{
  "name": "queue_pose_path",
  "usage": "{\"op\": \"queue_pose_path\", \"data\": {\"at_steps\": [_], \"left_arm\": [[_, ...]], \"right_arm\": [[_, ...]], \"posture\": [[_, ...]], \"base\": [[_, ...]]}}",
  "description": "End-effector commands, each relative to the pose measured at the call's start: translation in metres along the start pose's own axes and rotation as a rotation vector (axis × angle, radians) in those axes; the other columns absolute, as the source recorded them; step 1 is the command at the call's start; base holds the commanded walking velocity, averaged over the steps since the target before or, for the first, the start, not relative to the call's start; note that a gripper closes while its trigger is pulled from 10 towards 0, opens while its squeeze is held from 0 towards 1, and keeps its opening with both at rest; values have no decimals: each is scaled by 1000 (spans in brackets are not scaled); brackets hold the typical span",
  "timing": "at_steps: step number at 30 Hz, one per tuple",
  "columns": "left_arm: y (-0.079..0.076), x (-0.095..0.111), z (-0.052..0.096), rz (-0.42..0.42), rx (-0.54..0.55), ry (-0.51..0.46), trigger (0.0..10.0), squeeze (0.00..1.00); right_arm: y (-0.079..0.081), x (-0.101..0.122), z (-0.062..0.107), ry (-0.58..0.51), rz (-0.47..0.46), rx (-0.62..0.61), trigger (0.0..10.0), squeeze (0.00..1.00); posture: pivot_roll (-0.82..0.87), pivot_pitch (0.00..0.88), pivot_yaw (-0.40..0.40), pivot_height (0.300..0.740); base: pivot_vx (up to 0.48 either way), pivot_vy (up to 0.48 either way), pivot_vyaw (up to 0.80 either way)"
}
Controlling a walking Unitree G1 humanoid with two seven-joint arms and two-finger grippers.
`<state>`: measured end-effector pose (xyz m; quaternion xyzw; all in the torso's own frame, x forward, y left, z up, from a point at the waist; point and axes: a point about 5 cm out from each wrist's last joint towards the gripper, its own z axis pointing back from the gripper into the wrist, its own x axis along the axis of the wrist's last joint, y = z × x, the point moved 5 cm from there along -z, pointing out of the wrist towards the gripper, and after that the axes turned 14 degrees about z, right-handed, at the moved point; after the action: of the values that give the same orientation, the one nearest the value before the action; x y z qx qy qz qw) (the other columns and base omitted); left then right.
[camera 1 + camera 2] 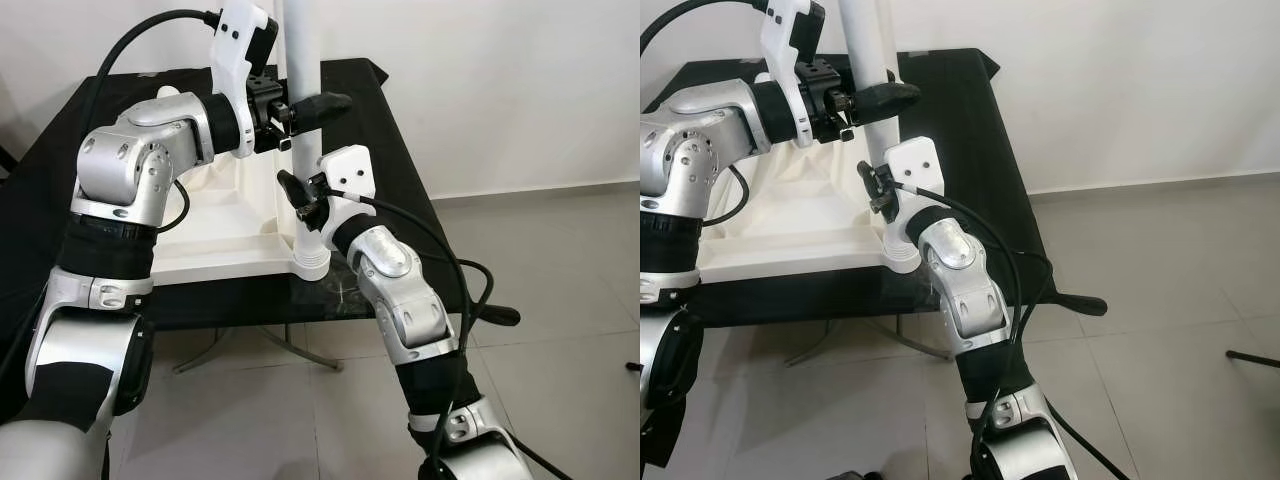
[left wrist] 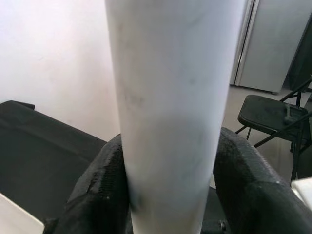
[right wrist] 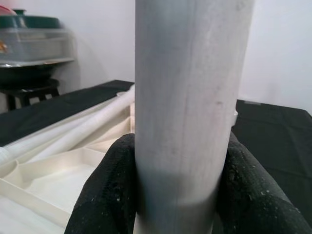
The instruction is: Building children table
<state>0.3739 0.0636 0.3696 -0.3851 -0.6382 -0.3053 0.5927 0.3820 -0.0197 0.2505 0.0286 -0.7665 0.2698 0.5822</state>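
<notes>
The right gripper [image 1: 300, 195] clamped the white table leg [image 1: 305, 215] low, just above its socket in the upturned tabletop [image 1: 215, 255] (probably steadying it for seating); the left gripper [image 1: 305, 110] grasped it higher, keeping it upright.

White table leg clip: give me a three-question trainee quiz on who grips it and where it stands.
1. True or false: both grippers are shut on the white leg.
2. Which gripper holds higher up the leg? A) left gripper B) right gripper
3. Fill in: the leg stands upright at a ____ of the white tabletop, which lies on the black table.

Key: 1 true; 2 A; 3 corner.
</notes>
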Motion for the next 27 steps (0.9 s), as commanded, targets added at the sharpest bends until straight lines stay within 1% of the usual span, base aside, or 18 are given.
{"op": "queue_pose_path", "data": {"at_steps": [1, 5, 6, 7, 8, 9, 10, 11, 12, 13, 14, 15, 16, 19, 20, 22, 26, 27], "left_arm": [[-6, 0, -3, -9, -36, 3, 0, 0], [-7, -1, -4, -9, -44, 0, 0, 0], [-7, -1, -4, -8, -45, -1, 0, 0], [-7, -1, -4, -8, -45, -1, 0, 0], [-8, -1, -5, -8, -47, -4, 0, 0], [-8, -1, -5, -8, -47, -4, 0, 0], [-9, 0, -6, -8, -52, -9, 0, 0], [-10, 1, -6, -7, -54, -11, 0, 0], [-10, 1, -6, -7, -54, -11, 0, 0], [-10, 2, -7, -9, -58, -12, 0, 0], [-10, 2, -7, -9, -58, -12, 0, 0], [-11, 2, -7, -9, -59, -12, 0, 0], [-11, 2, -7, -10, -62, -11, 0, 0], [-13, 1, -6, -14, -70, -3, 0, 0], [-14, 0, -6, -14, -74, -1, 0, 0], [-14, 0, -6, -14, -74, -1, 0, 0], [-16, -1, -6, -15, -83, 4, 0, 0], [-16, -1, -6, -15, -83, 4, 0, 0]], "right_arm": [[21, -32, 5, 148, -55, -2, 0, 0], [21, -28, 8, 146, -50, 4, 0, 0], [21, -27, 7, 142, -50, 6, 4392, 0], [21, -27, 7, 142, -50, 6, 4392, 0], [19, -24, 6, 128, -38, 8, 7255, 0], [19, -24, 6, 128, -38, 8, 7255, 0], [18, -11, 1, 63, -31, 63, 10000, 0], [19, -3, -2, 23, -33, 103, 10000, 0], [19, -3, -2, 23, -33, 103, 10000, 0], [19, 21, -1, -117, -75, 314, 10000, 1000], [19, 21, -1, -117, -75, 314, 10000, 1000], [15, 29, 2, -172, -74, 426, 10000, 1000], [5, 35, 7, -225, -35, 536, 10000, 1000], [-19, 38, 15, -274, 89, 695, 10000, 949], [-28, 39, 15, -278, 107, 729, 10000, 0], [-28, 39, 15, -278, 107, 729, 10000, 0], [-46, 38, 11, -265, 114, 795, 10000, 0], [-46, 38, 11, -265, 114, 795, 10000, 0]], "posture": [[15, 161, -9, 740], [10, 158, -8, 740], [10, 158, -8, 740], [10, 158, -8, 740], [9, 156, -8, 740], [9, 156, -8, 740], [7, 156, -10, 740], [7, 156, -10, 740], [7, 156, -10, 740], [11, 156, -9, 740], [11, 156, -9, 740], [11, 156, -10, 740], [13, 153, -8, 740], [14, 153, -7, 740], [17, 152, -7, 740], [17, 152, -7, 740], [27, 153, -5, 740], [27, 153, -5, 740]], "base": [[0, 0, 0], [0, 0, 0], [0, 0, 0], [0, 0, 0], [0, 0, 0], [0, 0, 0], [0, 0, 0], [0, 0, 0], [0, 0, 0], [0, 0, 0], [0, 0, 0], [0, 0, 0], [0, 0, 0], [0, 0, 0], [0, 0, 0], [0, 0, 0], [0, 0, 0], [0, 0, 0]]}}
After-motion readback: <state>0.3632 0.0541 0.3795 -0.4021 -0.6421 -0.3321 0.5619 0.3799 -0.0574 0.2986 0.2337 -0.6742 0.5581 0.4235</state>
